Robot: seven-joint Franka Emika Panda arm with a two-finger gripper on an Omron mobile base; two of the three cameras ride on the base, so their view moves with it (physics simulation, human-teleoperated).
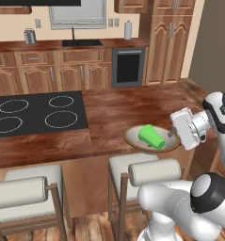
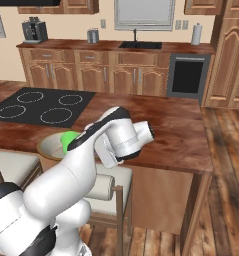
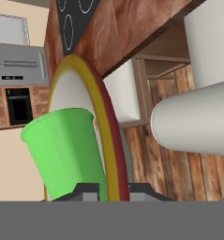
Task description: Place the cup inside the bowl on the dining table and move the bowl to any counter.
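One half of the task looks done to us. From the left base view we see the cup [image 1: 151, 136] lying on its side inside the bowl [image 1: 132, 139], which sits at the near edge of the dining table [image 1: 118, 113], right of the cooktop [image 1: 36, 113]. Its long axis runs far-left to near-right, but we cannot tell which end is the mouth. The gripper [image 1: 172, 133] meets the bowl's right rim.

From the right base view, the arm hides most of the bowl [image 2: 48, 145]; a green patch of cup [image 2: 67, 138] peeks out. The counter [image 2: 111, 46] stands far behind, so the carry remains.

From the hand view, the fingers [image 3: 87, 190] pinch the bowl's rim [image 3: 106, 126], cup [image 3: 66, 150] beside it.
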